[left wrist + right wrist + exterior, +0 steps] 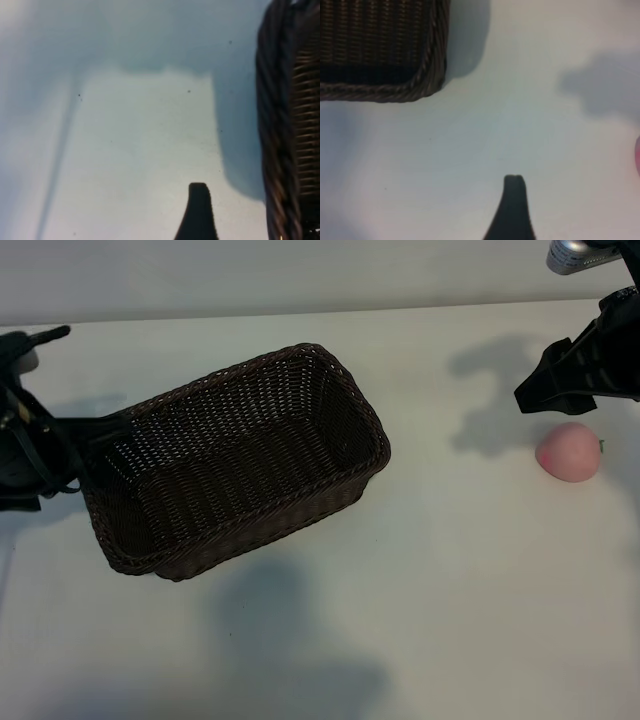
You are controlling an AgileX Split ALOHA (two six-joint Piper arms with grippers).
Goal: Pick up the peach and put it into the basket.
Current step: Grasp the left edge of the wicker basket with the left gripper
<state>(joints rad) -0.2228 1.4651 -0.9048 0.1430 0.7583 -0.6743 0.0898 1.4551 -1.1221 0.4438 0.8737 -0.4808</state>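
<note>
The peach (568,451), pale pink with a small dark stem, lies on the white table at the right. My right gripper (556,398) hovers just behind and above it, open and empty; in the right wrist view one dark fingertip (514,200) shows over bare table, and a pink sliver of the peach (638,155) sits at the frame's edge. The dark woven basket (355,395) stands left of centre with nothing in it. My left gripper (62,452) is at the basket's left end, open, one fingertip (198,207) beside the braided basket rim (287,130).
The white tabletop (440,580) stretches bare between the basket and the peach and toward the front. The table's back edge runs along the wall behind. A basket corner (427,75) appears in the right wrist view.
</note>
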